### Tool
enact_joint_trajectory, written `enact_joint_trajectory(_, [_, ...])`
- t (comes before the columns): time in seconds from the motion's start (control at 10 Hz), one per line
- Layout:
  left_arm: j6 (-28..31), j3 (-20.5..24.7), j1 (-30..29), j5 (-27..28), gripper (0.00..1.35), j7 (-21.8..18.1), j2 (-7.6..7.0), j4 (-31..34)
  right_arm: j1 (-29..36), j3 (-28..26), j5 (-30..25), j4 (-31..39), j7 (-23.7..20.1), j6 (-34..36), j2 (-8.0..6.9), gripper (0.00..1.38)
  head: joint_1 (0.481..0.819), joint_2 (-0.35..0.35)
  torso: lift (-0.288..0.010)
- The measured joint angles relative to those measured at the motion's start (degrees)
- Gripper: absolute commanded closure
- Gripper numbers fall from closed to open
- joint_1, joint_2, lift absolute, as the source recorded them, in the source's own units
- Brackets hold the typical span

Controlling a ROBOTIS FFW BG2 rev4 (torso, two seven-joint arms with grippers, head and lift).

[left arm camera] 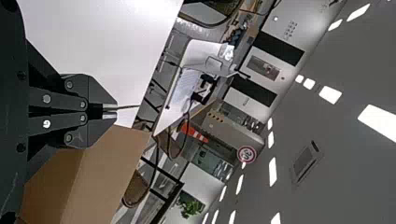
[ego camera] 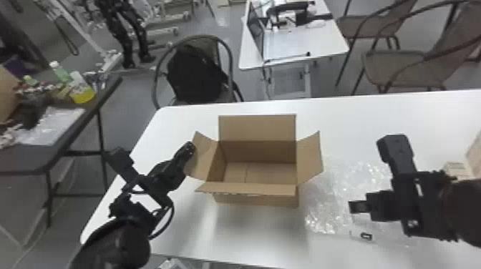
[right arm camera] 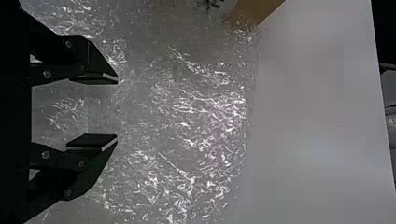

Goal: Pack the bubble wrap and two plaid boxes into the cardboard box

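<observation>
cardboard box (ego camera: 256, 199): upright on the white table (ego camera: 250, 232), open at the top, flaps spread
left gripper (ego camera: 190, 146): at the outer edge of the box's left flap (ego camera: 203, 161)
left jaws: drawn together around a very thin gap; cannot tell if pinching the flap
right gripper (ego camera: 352, 206): above the bubble wrap (ego camera: 322, 204)
right jaws: wide apart, gripping nothing
bubble wrap: spread flat on the table, just right of the box
plaid box (ego camera: 454, 166): at the table's right, partly behind the right arm
second plaid box (ego camera: 475, 154): beside the first, cut off by the head view's edge
behind the table: black backpack (ego camera: 195, 75) on a chair
</observation>
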State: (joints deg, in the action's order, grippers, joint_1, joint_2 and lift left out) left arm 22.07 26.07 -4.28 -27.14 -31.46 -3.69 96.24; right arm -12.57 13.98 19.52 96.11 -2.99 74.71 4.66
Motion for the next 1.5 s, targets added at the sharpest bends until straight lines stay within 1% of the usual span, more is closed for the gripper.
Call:
enact_joint_trajectory(0.1, [-0.02, -0.03, 0.01, -0.08, 1.22, 0.00, 0.02, 0.00, 0.01, 0.00, 0.12, -0.23, 0.00, -0.14, 0.00, 0.39, 0.695, 0.302, -0.108])
enact_joint_trajectory(0.2, [-0.07, -0.05, 0.05, -0.17, 1.22, 0.08, 0.07, 0.00, -0.04, 0.00, 0.11, -0.71, 0.00, -0.03, 0.00, 0.80, 0.695, 0.301, -0.108])
enact_joint_trajectory(0.3, [-0.09, -0.11, 0.06, -0.19, 1.22, 0.09, 0.11, 0.00, -0.35, 0.07, 0.05, -1.27, 0.00, 0.57, 0.03, 1.07, 0.695, 0.300, -0.108])
enact_joint_trajectory(0.6, [-0.37, 0.04, -0.01, -0.28, 1.22, 0.18, 0.30, -0.08, -0.66, 0.66, -0.19, -0.70, -0.25, 0.54, 0.47, 1.14, 0.695, 0.299, -0.108])
enact_joint_trajectory(0.7, [-0.44, 0.09, -0.02, -0.28, 1.22, 0.18, 0.34, -0.08, -0.48, 0.66, -0.09, -0.30, -1.07, -0.07, 0.65, 1.30, 0.695, 0.301, -0.108])
enact_joint_trajectory(1.0, [-0.66, 0.39, -0.16, -0.28, 1.22, 0.26, 0.52, -0.09, 0.79, -0.29, 0.71, 3.43, -2.27, -2.23, 1.05, 1.28, 0.695, 0.308, -0.108])
enact_joint_trajectory(1.2, [-0.71, 0.78, -0.20, -0.18, 1.22, 0.30, 0.55, -0.09, 1.21, -1.86, 2.31, 7.88, -2.61, -2.98, 1.39, 1.28, 0.695, 0.310, -0.108])
enact_joint_trajectory(1.5, [-0.72, 1.08, -0.18, 0.13, 1.22, 0.44, 0.74, -0.09, 1.19, -4.18, 3.04, 16.12, -2.64, -5.01, 1.58, 1.28, 0.695, 0.303, -0.108])
